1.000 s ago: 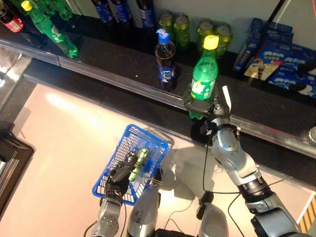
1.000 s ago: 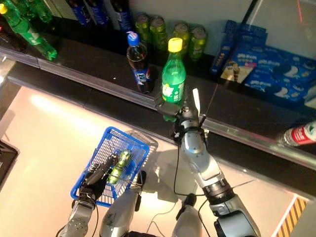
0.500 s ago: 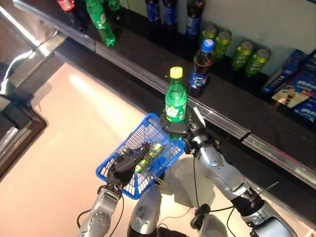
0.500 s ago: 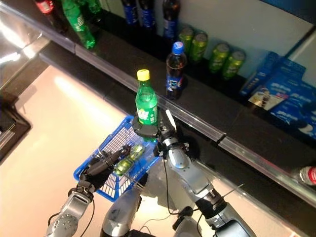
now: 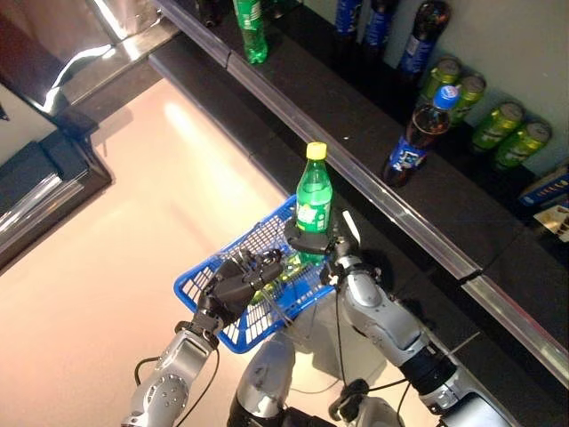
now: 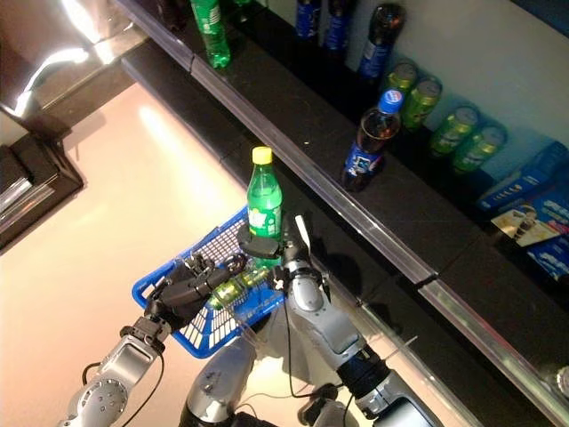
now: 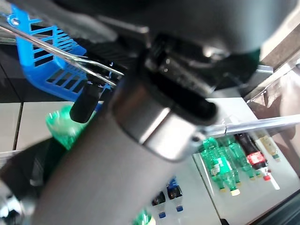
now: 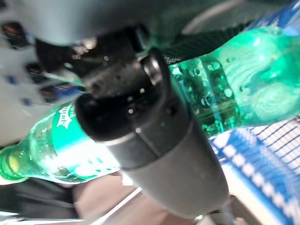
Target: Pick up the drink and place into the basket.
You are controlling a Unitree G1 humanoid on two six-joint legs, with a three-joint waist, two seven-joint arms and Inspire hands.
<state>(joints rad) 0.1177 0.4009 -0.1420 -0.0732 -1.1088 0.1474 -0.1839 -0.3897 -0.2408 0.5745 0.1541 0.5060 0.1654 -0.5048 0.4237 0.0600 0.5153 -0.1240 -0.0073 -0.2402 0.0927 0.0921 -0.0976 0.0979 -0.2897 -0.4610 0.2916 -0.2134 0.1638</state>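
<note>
A green bottle with a yellow cap [image 5: 313,206] stands upright in my right hand [image 5: 311,244], whose fingers are curled round its lower part. It hangs over the far right corner of the blue basket [image 5: 214,278]. The bottle also shows in the right wrist view [image 8: 220,93] with blue basket mesh [image 8: 262,154] past it. My left hand [image 5: 233,283] is shut on the wire handles and holds the blue basket up in front. A green can [image 6: 238,286] lies inside the basket.
A dark shelf with a metal rail [image 5: 391,209] runs diagonally behind. On it stand a dark cola bottle with a blue cap [image 5: 416,140], green cans [image 5: 498,129], dark bottles [image 5: 418,40] and a green bottle [image 5: 250,27]. Blue boxes [image 6: 533,205] sit at the far right.
My right hand has brought the green bottle further over the blue basket's corner. The camera has shifted, so the shelf sits differently. The left hand still holds the basket up.
</note>
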